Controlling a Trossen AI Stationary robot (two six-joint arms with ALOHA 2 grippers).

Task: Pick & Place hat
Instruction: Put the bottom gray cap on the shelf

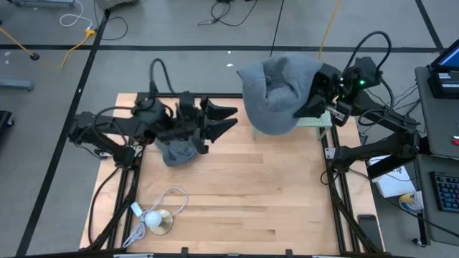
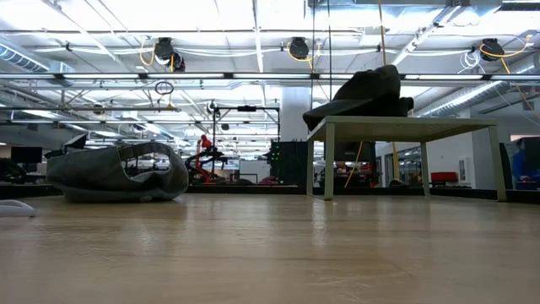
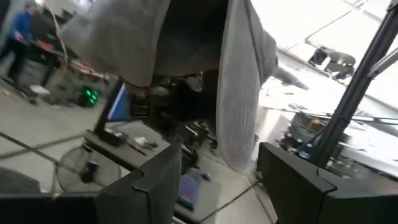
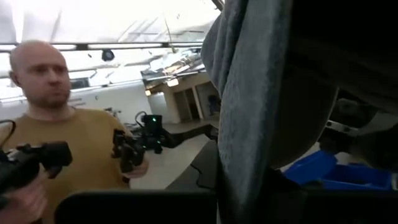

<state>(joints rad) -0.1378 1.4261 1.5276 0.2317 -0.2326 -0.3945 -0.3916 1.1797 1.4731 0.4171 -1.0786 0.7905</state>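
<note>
A grey hat (image 1: 276,89) hangs bunched over a small pale stand (image 1: 320,122) at the table's far right. My right gripper (image 1: 317,94) is shut on it from the right. In the low view another, dark hat (image 2: 363,91) sits at the stand's top (image 2: 405,125). A second grey hat (image 1: 179,152) lies on the wood at the far left, also seen in the low view (image 2: 118,173). My left gripper (image 1: 228,119) is open, hovering beside that second hat and pointing toward the held one (image 3: 242,93). My right gripper has the hat by its right side (image 1: 305,97), coming level from the table's right. The cloth (image 4: 249,106) hangs close in front of the wrist camera and covers the fingers, so the kind of hold stays hidden. The hat's lower edge (image 2: 333,111) hangs well above the stand's top.
A white cable with a round shiny piece (image 1: 159,220) lies near the table's near left corner. Metal frame rails (image 1: 337,193) run along both sides. A person (image 4: 56,137) holding controllers stands beyond the table. Bare wood (image 1: 244,186) spans the middle.
</note>
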